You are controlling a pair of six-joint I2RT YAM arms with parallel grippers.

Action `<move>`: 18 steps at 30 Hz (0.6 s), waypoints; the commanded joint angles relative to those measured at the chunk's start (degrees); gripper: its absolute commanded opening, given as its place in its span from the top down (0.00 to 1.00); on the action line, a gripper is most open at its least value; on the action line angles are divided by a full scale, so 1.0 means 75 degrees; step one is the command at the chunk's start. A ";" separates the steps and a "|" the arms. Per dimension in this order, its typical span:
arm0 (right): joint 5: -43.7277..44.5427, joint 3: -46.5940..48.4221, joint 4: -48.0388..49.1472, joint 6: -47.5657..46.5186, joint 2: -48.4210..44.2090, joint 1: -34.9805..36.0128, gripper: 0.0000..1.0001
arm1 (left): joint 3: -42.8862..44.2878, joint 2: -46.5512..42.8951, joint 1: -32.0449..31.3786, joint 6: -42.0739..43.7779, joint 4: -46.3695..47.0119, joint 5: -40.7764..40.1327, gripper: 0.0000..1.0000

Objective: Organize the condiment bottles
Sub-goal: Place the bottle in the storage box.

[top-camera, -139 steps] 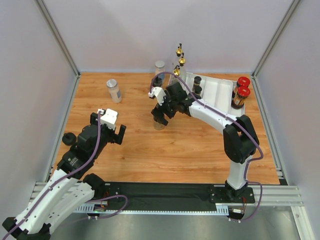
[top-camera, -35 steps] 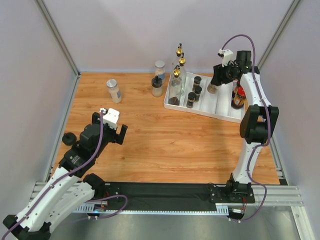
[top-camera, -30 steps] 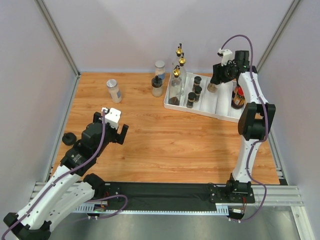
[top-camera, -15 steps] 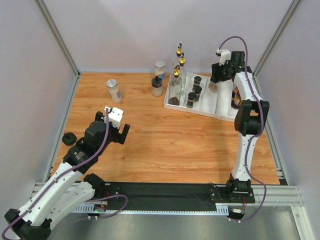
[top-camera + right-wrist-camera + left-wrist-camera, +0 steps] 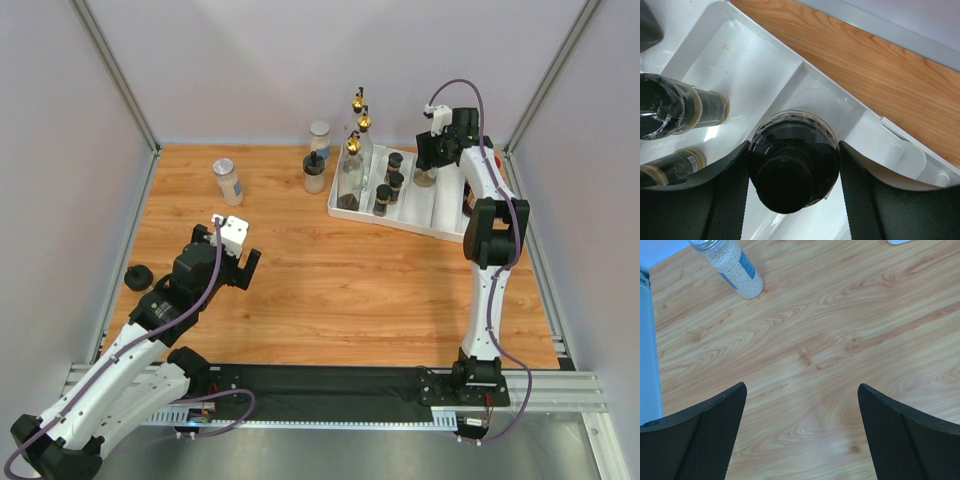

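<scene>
My right gripper [image 5: 793, 146] is shut on a black-capped jar [image 5: 790, 172], one finger pressed against each side. It holds the jar over the back corner of a middle compartment of the white tray [image 5: 445, 215]. Three black-capped spice jars [image 5: 682, 110] stand in the compartment to the left. From above, the held jar [image 5: 425, 178] is at the tray's far edge under the right gripper [image 5: 432, 160]. My left gripper [image 5: 801, 386] is open over bare wood, and a silver-lidded jar of white beads [image 5: 732, 267] stands ahead of it. Three gold-spouted bottles [image 5: 352, 160] stand at the tray's left end.
On the table to the left of the tray stand a silver-lidded jar [image 5: 319, 136] and a black-capped jar [image 5: 314, 174]. A loose black cap [image 5: 137, 278] lies near the left edge. The right arm hides the tray's right end. Grey walls enclose the table.
The right arm has carried the jar well to the right and farther back over the tray. The left arm has barely moved, still open.
</scene>
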 commanded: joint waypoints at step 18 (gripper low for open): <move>0.0172 -0.2761 0.1001 -0.0607 -0.2741 0.0032 0.00 | 0.0020 -0.0056 0.0043 0.0107 0.0142 -0.0134 0.00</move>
